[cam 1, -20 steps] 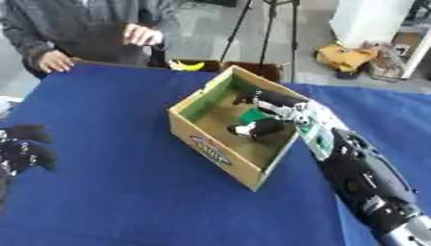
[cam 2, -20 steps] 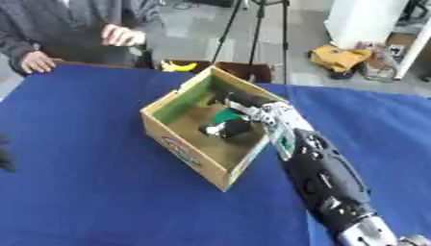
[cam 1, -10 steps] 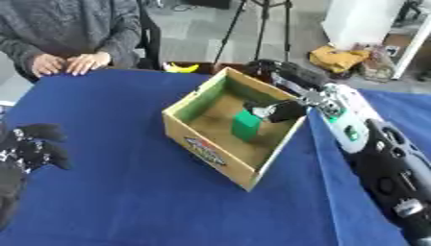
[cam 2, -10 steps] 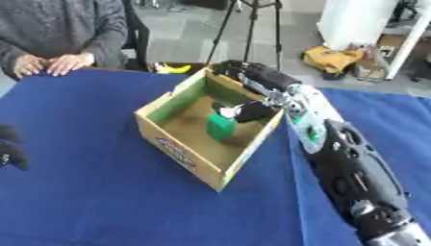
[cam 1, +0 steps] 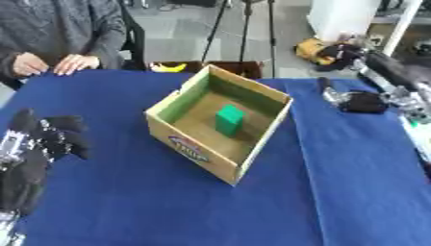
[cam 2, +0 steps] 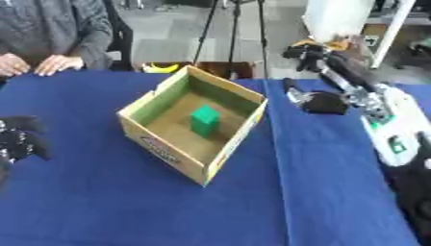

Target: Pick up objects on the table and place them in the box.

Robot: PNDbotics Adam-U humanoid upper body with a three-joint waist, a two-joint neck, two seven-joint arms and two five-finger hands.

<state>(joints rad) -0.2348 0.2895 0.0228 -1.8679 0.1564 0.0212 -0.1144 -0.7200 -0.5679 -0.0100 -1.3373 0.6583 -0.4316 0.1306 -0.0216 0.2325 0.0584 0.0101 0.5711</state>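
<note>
An open cardboard box [cam 1: 198, 144] with a green inner wall stands at the middle of the blue table [cam 1: 336, 182]. A green block [cam 1: 228, 119] stands upright on the box floor. My right hand [cam 2: 323, 102] hangs to the right of the box, outside its rim and above the cloth, open and holding nothing. Its arm [cam 2: 383, 120] runs in from the right edge. My left hand [cam 1: 44, 139] is held open at the lower left, fingers up, far from the box.
Beyond the table's far edge are tripod legs [cam 1: 246, 29], a yellow thing [cam 1: 171, 67] on the floor and a yellow and black heap [cam 1: 324, 49]. Blue cloth stretches bare in front of the box and to its right.
My right hand has let go of the green block inside the box and drawn back up and to the right, out over the rim. The block now stands alone in the box.
</note>
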